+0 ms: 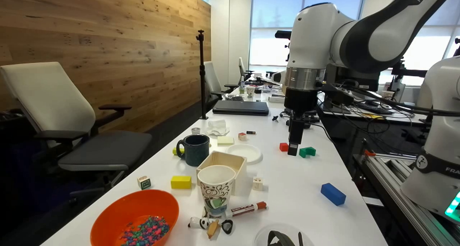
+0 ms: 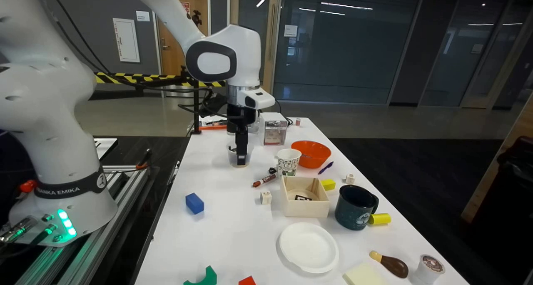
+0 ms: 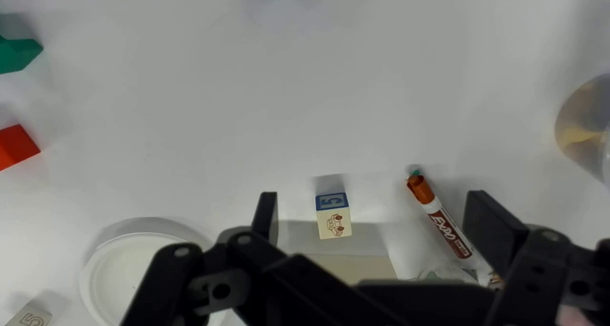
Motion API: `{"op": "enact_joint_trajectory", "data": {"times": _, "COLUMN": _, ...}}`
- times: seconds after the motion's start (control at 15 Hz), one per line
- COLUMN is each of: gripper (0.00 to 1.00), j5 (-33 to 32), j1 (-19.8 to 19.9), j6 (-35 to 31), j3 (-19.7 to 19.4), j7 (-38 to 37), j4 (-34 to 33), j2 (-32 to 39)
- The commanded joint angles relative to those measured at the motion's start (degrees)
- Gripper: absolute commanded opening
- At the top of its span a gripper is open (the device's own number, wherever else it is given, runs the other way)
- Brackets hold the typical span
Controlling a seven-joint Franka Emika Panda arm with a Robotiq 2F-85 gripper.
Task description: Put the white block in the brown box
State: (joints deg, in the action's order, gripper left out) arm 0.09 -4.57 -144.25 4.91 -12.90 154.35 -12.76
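The white block (image 1: 257, 183) is a small off-white cube with printed faces. It stands on the table beside the brown box (image 1: 240, 177), and it also shows in an exterior view (image 2: 265, 198). The box is light tan, open-topped and plain-sided, and shows in an exterior view (image 2: 307, 210) with a black-and-white mark inside. In the wrist view the block (image 3: 334, 217) shows a blue "5" and a car, between the open fingers but well below them. Part of the box (image 3: 350, 267) shows under the gripper (image 3: 376, 221). The gripper is open and empty, above the table.
A paper cup (image 1: 216, 188) stands close to the box, with a red marker (image 1: 246, 209) nearby. A dark mug (image 2: 356, 206), a white plate (image 2: 309, 247), a yellow block (image 1: 181, 182), an orange bowl (image 2: 312, 153) and a blue block (image 2: 194, 203) are around.
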Motion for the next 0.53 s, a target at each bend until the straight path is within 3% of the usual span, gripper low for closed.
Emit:
{"op": "enact_joint_trajectory", "data": {"times": 0.0, "gripper": 1.0, "j5": -1.52, "j1": 1.18, "j6": -3.36, "j3": 0.69, "j7": -0.64, "j4": -1.49, "j2": 3.02}}
{"op": "enact_joint_trajectory", "data": {"times": 0.47, "gripper": 1.0, "j5": -2.49, "j1": 2.24, "j6": -5.88, "j3": 0.1, "j7": -0.77, "j4": -2.6, "j2": 7.57}}
